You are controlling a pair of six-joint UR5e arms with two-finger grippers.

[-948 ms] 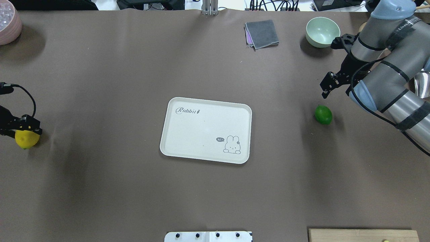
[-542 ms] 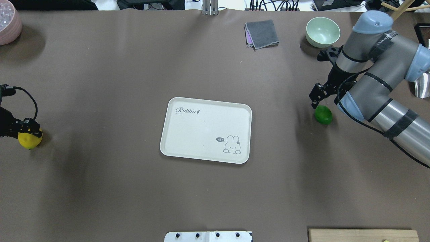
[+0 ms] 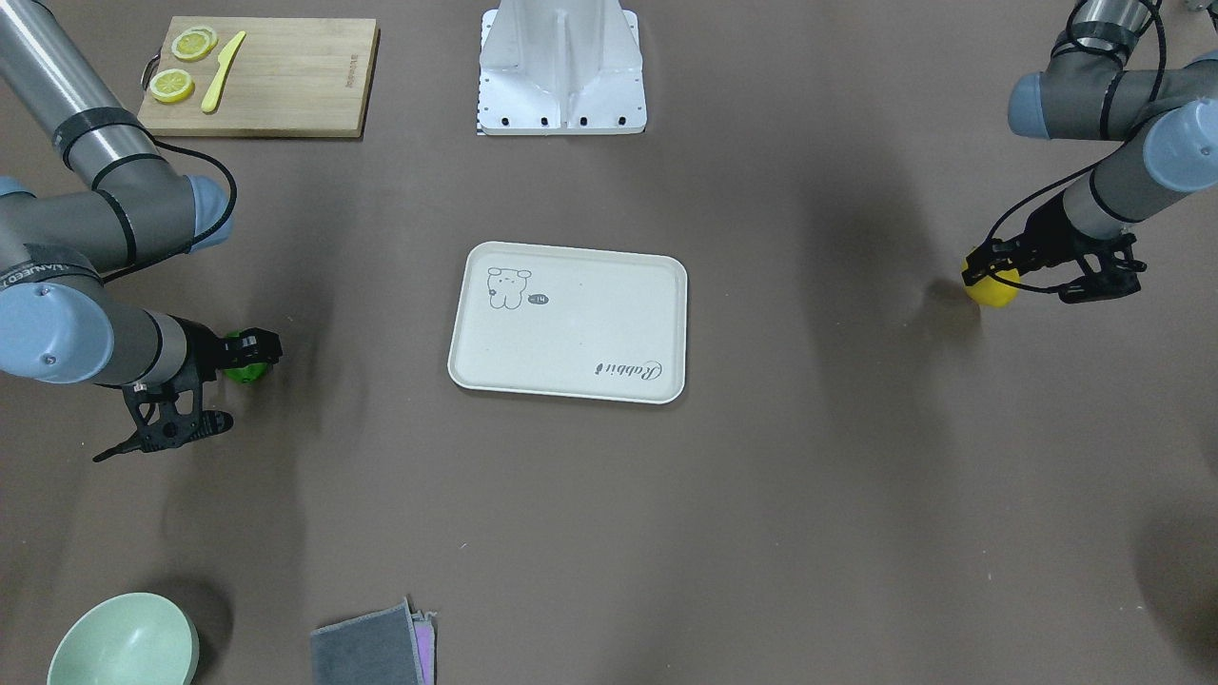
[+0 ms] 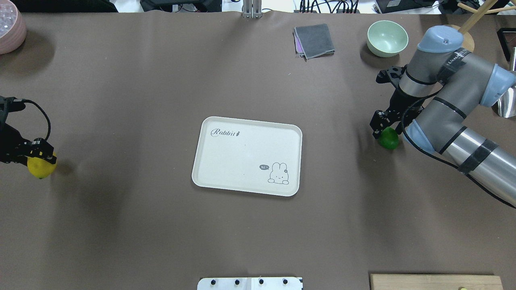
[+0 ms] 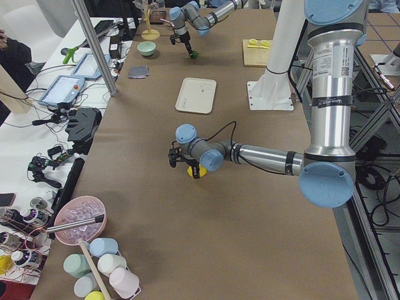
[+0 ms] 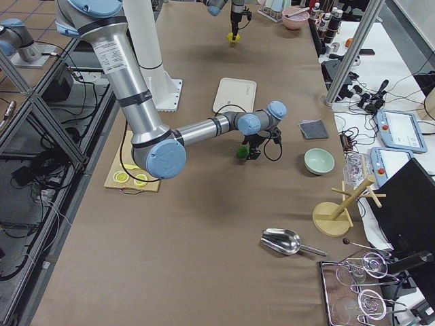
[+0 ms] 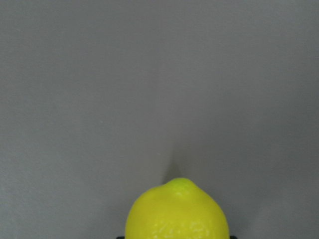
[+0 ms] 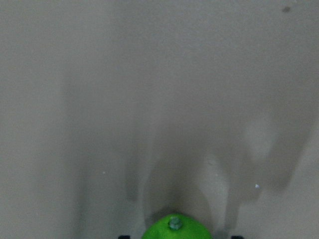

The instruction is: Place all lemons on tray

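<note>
The cream tray point(image 4: 209, 161) with "Rabbit" script lies at the table's middle, with nothing on it; it also shows in the front view point(image 3: 571, 333). The yellow lemon point(image 4: 41, 168) is at the far left, held in my left gripper point(image 4: 40, 160), which is shut on it; the left wrist view shows it point(image 7: 177, 211) just above the table. The green lemon point(image 4: 389, 139) rests on the table right of the tray. My right gripper point(image 4: 385, 129) is open and low over it, fingers either side; the right wrist view shows it point(image 8: 174, 230) at the bottom edge.
A pale green bowl point(image 4: 387, 37) and a folded grey cloth point(image 4: 314, 40) sit at the far edge, right of centre. A pink bowl point(image 4: 10, 28) is at the far left corner. A wooden cutting board point(image 3: 285, 76) with lemon slices and a knife lies near the robot base point(image 3: 561, 67).
My right gripper came down from beside the bowl to around the green lemon, which stayed put. My left gripper moved slightly right with the yellow lemon.
</note>
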